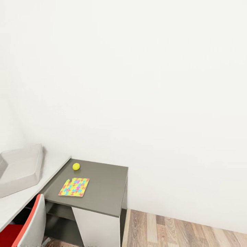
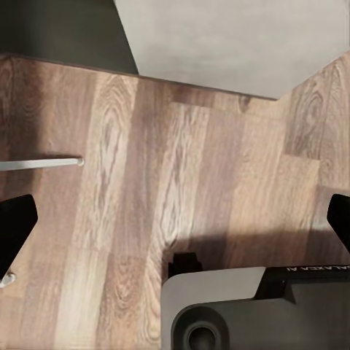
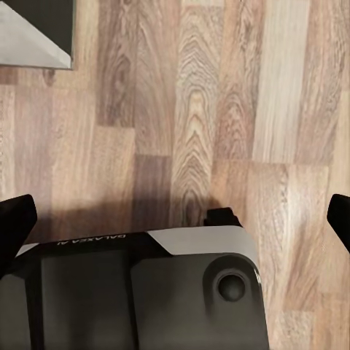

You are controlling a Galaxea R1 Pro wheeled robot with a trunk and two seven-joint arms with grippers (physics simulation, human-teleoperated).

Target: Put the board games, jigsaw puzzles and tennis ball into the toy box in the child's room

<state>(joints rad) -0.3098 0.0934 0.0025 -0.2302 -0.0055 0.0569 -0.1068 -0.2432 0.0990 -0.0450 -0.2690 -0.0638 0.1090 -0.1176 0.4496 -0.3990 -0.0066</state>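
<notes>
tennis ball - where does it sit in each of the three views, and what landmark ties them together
Head view: the tennis ball lies on the dark grey end section of the table, just behind the jigsaw puzzle.
Left wrist view: not in this picture, which looks down at the wood floor.
Right wrist view: not in this picture either.
Shared landmark: the wood floor, at lower right in the head view.

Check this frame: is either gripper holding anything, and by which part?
Nothing is held. Both the left gripper and right gripper hang open over bare wooden floor, fingers wide apart.
</notes>
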